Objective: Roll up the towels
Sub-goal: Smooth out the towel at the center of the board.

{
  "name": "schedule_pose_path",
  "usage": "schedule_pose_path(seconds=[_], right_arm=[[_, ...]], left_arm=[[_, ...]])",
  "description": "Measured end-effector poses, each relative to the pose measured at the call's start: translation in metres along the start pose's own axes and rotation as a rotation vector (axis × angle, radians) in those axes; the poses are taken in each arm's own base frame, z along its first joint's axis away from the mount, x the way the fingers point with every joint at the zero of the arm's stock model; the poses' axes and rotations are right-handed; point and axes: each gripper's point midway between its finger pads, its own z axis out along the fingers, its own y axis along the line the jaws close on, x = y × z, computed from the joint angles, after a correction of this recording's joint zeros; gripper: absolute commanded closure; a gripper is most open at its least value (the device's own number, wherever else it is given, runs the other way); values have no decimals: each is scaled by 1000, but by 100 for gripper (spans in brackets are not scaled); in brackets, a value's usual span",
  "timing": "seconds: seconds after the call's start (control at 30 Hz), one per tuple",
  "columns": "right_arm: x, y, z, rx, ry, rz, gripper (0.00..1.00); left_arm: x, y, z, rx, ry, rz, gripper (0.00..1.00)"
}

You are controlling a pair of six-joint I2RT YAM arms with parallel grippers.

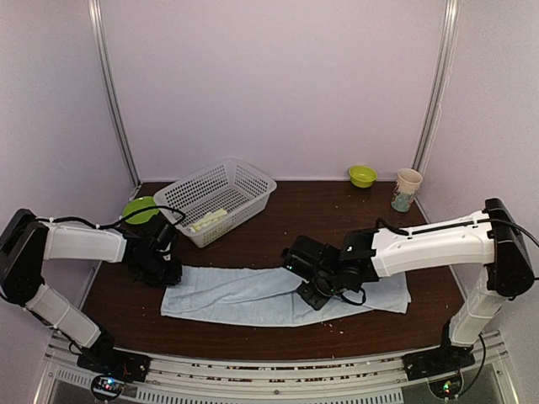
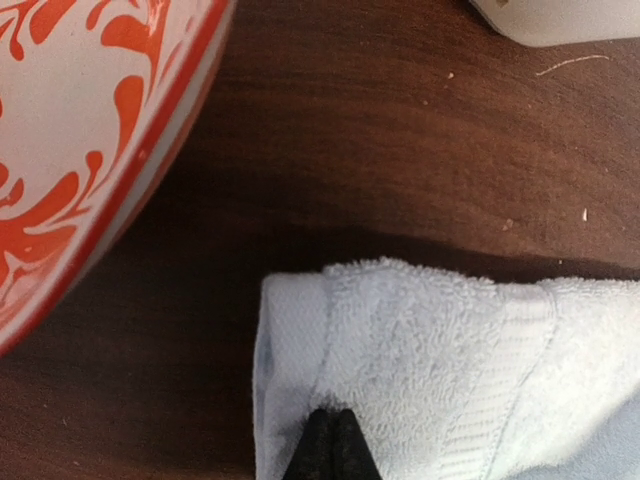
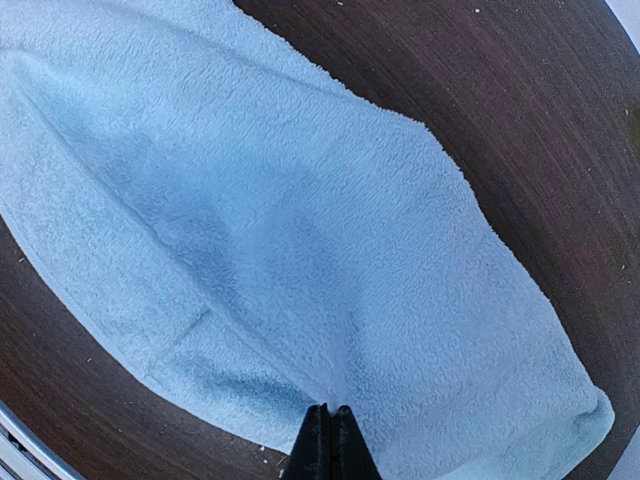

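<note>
**A:** How do the arms sit in the overhead view?

**B:** Both are stretched low over the dark wooden table (image 1: 278, 223). The left gripper (image 1: 166, 273) comes in from the left edge and is down at the left end of the long pale blue terry towel (image 1: 244, 296), which lies creased across the lower middle. The right gripper (image 1: 313, 295) reaches in from the right and points down onto the towel's right half.

**A:** Are the jaws apart?

**B:** No. In both wrist views the black tips meet at the bottom centre, against the towel. Whether they have cloth pinched between them is not clear.

**A:** And the other towel?

**B:** The pale yellow cloth (image 1: 209, 220) lies in the white plastic mesh basket (image 1: 244, 181), upper left of centre.
</note>
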Motion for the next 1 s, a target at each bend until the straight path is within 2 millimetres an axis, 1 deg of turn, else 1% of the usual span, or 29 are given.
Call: schedule_pose_path(seconds=[0.07,0.13,0.37,0.53,0.67,0.87,1.0], right_arm=[[3,2,-4,-15,-1,-8,100],[8,5,-3,-29,13,-25,100],[36,31,-2,-116,79,-121,100],[53,43,-2,-164,120,-171,100],[64,45,-6,-202,139,-183,100],[66,46,-20,-251,122,-179,100],[72,48,-15,-255,146,-188,100]], left_arm=[[-2,-1,1,2,-5,1,100],[-3,-2,1,2,-8,2,100],[-6,-2,3,-3,-15,2,100],[-8,-3,4,-1,-23,2,100],[-8,-2,5,-3,-22,2,100],[-7,-2,5,-4,-20,2,100],[-7,-2,6,-4,-19,2,100]])
